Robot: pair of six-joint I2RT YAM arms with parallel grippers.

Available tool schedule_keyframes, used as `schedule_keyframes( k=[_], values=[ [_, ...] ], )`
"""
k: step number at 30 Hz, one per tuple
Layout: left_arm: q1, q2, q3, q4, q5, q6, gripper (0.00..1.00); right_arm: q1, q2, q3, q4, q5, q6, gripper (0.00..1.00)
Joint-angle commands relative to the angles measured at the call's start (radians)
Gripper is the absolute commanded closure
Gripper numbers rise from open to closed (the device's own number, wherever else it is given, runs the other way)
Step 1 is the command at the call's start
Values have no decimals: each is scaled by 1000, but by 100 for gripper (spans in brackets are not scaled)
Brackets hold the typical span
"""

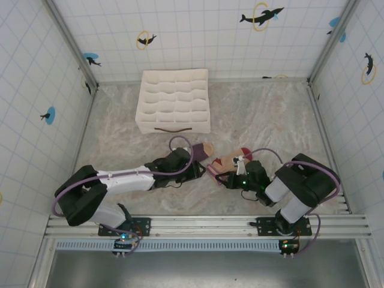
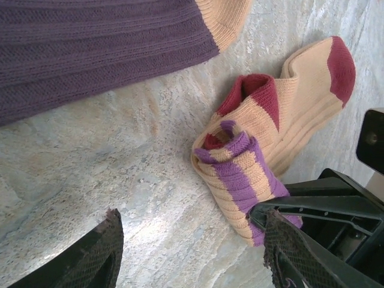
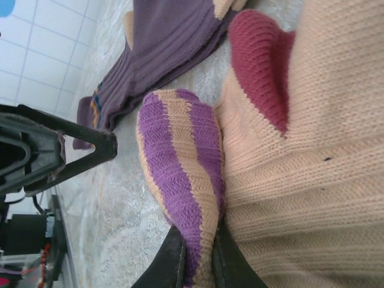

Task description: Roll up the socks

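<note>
Nearest the lens, my right gripper [image 3: 198,234] had its fingers pressed together on the striped cuff [image 3: 180,150] of the beige sock [image 3: 318,180], pinching the purple-and-beige bands from below. That cuff was curled over into a loose first turn against the sock body, with the dark red heel patch [image 3: 261,66] just beyond it.

My left gripper [image 2: 192,240] hung just beside the same roll with its fingers spread and nothing between them. One mesh pad [image 2: 282,252] was close to the cuff end; whether it touched, I couldn't tell.

Progress, as I judged it: early. The beige sock had about one turn done at the cuff end. The rest of its foot lay flat out to the dark red toe [image 2: 343,69], so most of the rolling was left. The roll looked slack and lumpy, not tight, and I thought it would likely spring open if released.

The purple sock [image 2: 90,48] lay flat and unrolled on the marbled tabletop [image 2: 90,180], near the beige one but apart from it, with its tan toe pointing toward the beige sock. It was ribbed knit, soft and floppy. Both socks sat mid-table between my arms. The white organiser box [image 1: 174,99] stood well behind them, with no sock in it that I could see.
</note>
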Motion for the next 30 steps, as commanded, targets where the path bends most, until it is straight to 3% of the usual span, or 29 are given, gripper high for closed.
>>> schedule_keyframes(
  k=[1,11,17,21,30],
  values=[
    [-12,35,42,19,-12,16,38,-27,57,-10,-278,7,91,100],
    [-20,159,73,154,-12,25,40,-84,85,19,-425,26,170,100],
    [-24,247,128,174,10,28,42,-97,90,28,-453,17,171,100],
    [-24,301,141,177,17,23,49,-110,93,28,-446,13,170,100],
    [-24,312,109,194,-8,-12,53,-127,105,22,-422,4,179,100]
  ],
)
